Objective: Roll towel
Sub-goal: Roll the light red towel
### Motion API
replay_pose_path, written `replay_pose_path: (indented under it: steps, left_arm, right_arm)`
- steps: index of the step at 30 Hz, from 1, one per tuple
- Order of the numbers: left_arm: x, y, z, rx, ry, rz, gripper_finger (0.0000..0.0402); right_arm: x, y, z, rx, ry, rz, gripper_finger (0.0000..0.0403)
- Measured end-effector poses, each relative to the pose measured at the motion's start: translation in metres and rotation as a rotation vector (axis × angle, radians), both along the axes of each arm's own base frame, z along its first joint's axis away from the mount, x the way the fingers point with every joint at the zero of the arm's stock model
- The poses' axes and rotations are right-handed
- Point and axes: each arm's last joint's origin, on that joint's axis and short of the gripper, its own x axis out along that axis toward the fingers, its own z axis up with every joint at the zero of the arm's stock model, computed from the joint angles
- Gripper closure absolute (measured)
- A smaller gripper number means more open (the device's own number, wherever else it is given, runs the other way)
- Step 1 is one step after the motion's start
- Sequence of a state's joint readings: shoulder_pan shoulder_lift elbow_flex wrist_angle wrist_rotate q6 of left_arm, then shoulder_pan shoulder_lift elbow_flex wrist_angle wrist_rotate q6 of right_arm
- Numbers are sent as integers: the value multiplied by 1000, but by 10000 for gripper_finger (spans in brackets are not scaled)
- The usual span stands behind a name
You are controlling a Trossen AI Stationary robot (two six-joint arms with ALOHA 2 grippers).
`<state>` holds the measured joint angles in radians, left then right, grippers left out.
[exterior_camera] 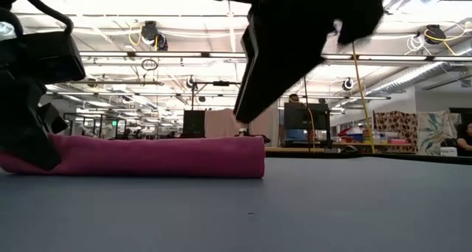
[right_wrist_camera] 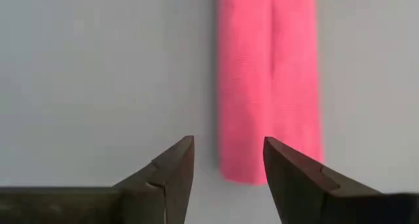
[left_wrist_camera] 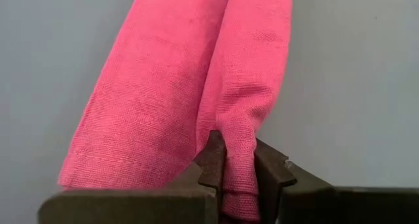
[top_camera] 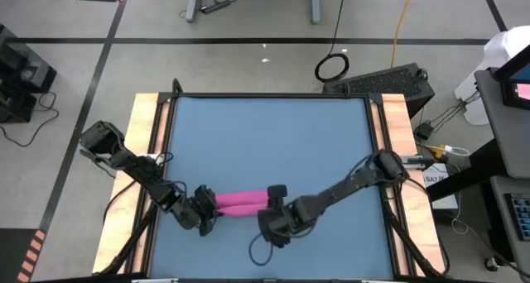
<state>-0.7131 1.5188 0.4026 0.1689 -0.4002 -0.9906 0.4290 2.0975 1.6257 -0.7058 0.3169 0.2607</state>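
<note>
Pinching one towel (left_wrist_camera: 190,86), left gripper (left_wrist_camera: 239,175).

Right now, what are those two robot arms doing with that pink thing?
They are rolling up a small pink towel on the blue table. It already lies as a long, narrow roll near the table's middle. The left gripper is pinching one end of the roll between its fingers. The right gripper is open at the other end, just off the towel and not touching it.
</note>
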Motion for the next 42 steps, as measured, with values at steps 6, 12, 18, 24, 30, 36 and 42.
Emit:
replay_pose_path:
  steps: [6, 12, 18, 24, 30, 36, 42]
  left_arm:
    - [1, 2, -1, -22, 24, 19, 354]
    - [1, 2, -1, -22, 26, 19, 353]
    - [0, 3, -1, -20, 28, 20, 353]
    - [0, 3, -2, -19, 28, 19, 352]
    - [0, 3, -2, -19, 29, 18, 352]
    - [0, 3, -2, -19, 29, 18, 352]
    - [0, 3, -2, -31, 31, 32, 352]
  right_arm:
    - [0, 8, -13, -98, -18, -22, 223]
    - [8, -7, -27, -95, 26, -39, 207]
    - [14, -16, -35, -24, 70, -33, 209]
    - [15, -18, -34, -57, 57, -40, 229]
    - [9, -10, -30, -68, 59, -24, 209]
    - [5, 0, -28, -106, 37, -4, 187]
    - [11, -6, -37, -99, 34, -18, 206]
